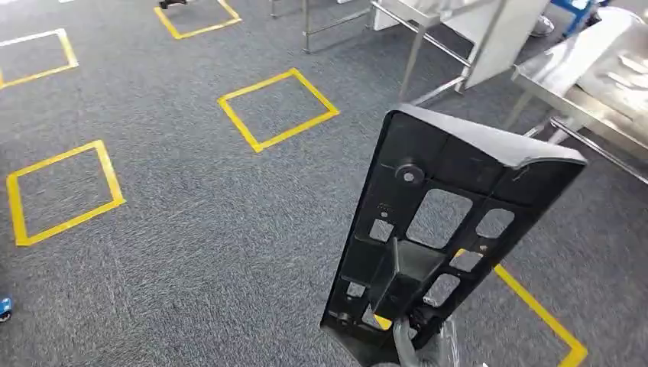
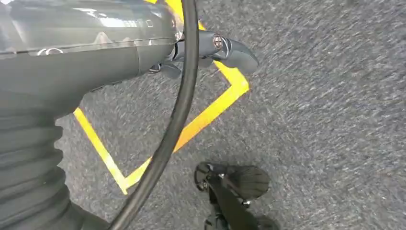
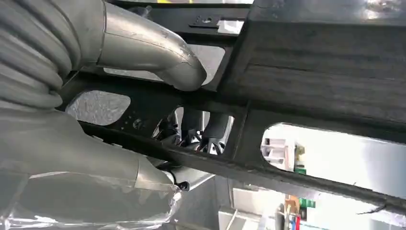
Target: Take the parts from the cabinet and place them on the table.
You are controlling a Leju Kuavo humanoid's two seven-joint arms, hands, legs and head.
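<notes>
Grey carpet [image 1: 191, 252] lies below; right hand [image 3: 143, 115] grips the black part [image 1: 435, 229] upright, left hand [image 2: 210, 48] empty.

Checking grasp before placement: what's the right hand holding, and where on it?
Right hand holds the black plastic panel at its lower end, thumb pressed on its ribbed frame.

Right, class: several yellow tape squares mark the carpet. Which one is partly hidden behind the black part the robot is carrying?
The square at lower right: the black part, held in the right hand, covers its far left part. The other squares lie fully uncovered further left.
</notes>
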